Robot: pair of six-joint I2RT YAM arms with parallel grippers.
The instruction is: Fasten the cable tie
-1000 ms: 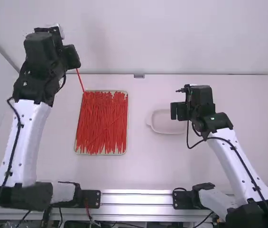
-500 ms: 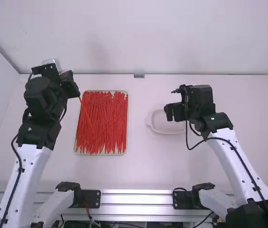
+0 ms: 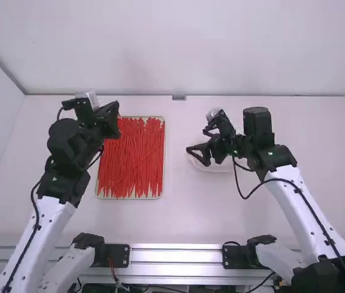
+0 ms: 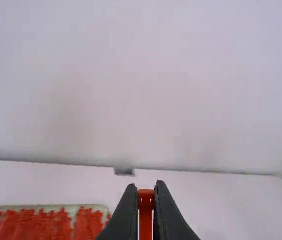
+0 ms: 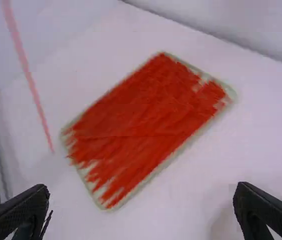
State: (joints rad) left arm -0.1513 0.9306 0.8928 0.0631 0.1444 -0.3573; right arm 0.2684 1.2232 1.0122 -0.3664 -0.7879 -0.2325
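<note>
The red cable tie (image 4: 145, 210), likely light, thin and springy, is clamped between the left gripper's (image 4: 145, 187) fingers (image 4: 125, 217) above the counter (image 3: 178, 201) beside the tray (image 3: 129, 197) of ties. The right gripper (image 5: 141, 192), fingers spread wide, would best pinch it near the free tip.

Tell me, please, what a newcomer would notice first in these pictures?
The bright pile of red cable ties on a flat tray, left of the table's middle. At its far-left corner, the left hand is shut on a single red tie. The right hand hangs open over a white dish.
</note>
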